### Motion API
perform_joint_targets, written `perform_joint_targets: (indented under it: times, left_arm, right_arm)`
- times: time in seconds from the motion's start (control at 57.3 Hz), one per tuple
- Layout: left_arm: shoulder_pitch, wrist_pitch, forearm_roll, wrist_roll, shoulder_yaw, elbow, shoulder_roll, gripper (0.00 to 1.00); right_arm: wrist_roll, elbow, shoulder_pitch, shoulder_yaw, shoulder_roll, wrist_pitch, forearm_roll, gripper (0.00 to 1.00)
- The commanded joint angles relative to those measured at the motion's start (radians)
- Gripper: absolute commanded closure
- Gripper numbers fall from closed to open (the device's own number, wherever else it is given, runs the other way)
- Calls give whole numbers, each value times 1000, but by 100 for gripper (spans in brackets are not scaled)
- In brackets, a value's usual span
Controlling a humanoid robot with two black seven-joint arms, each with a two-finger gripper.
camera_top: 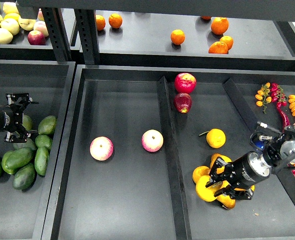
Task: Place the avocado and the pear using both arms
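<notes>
My left gripper (25,118) hangs open over the left bin, beside a pile of green avocados (22,159). One avocado (29,122) shows partly between its fingers; I cannot tell whether they touch it. My right gripper (213,186) is shut on a golden-yellow pear (206,189) and holds it low at the pile of yellow pears (201,173) in the right-hand compartment. Part of that pile is hidden under the gripper and wrist. Another yellow fruit with a stem (216,138) lies alone farther back.
Two pink-yellow apples (101,148) (152,140) lie in the middle compartment, left of a raised divider (167,145). Two red apples (185,83) sit at the back. Chillies and small fruits (282,107) lie at the right. Oranges (177,36) are on the shelf above.
</notes>
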Motion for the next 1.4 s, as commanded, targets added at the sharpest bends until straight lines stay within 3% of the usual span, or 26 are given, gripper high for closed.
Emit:
perform_joint_targets:
  times: [0.0, 0.349, 0.558, 0.646, 1.117, 1.291, 1.308, 1.378]
  left_arm:
    - [0, 0, 0, 0, 0, -2, 0, 0]
    - [0, 0, 0, 0, 2, -2, -3, 0]
    - [0, 0, 0, 0, 3, -2, -5, 0]
    - [0, 0, 0, 0, 3, 0, -5, 0]
    - [0, 0, 0, 0, 6, -5, -5, 0]
    - [-19, 0, -2, 0, -8, 0, -5, 0]
    - [-26, 0, -6, 0, -27, 4, -5, 0]
    - [-25, 0, -26, 0, -38, 4, -3, 0]
  right_arm:
    - [0, -38, -47, -5, 18, 0, -10, 97]
    - [0, -143, -130, -12, 85, 0, -28, 94]
    - [0, -140, -133, -10, 84, 0, -34, 80]
    - [0, -142, -142, -5, 84, 0, -51, 69]
    - [0, -137, -135, 7, 94, 0, -99, 45]
    - [0, -120, -109, 34, 79, 0, -109, 21]
    - [0, -119, -99, 60, 73, 0, -126, 14]
    - [0, -119, -95, 85, 65, 0, -134, 8]
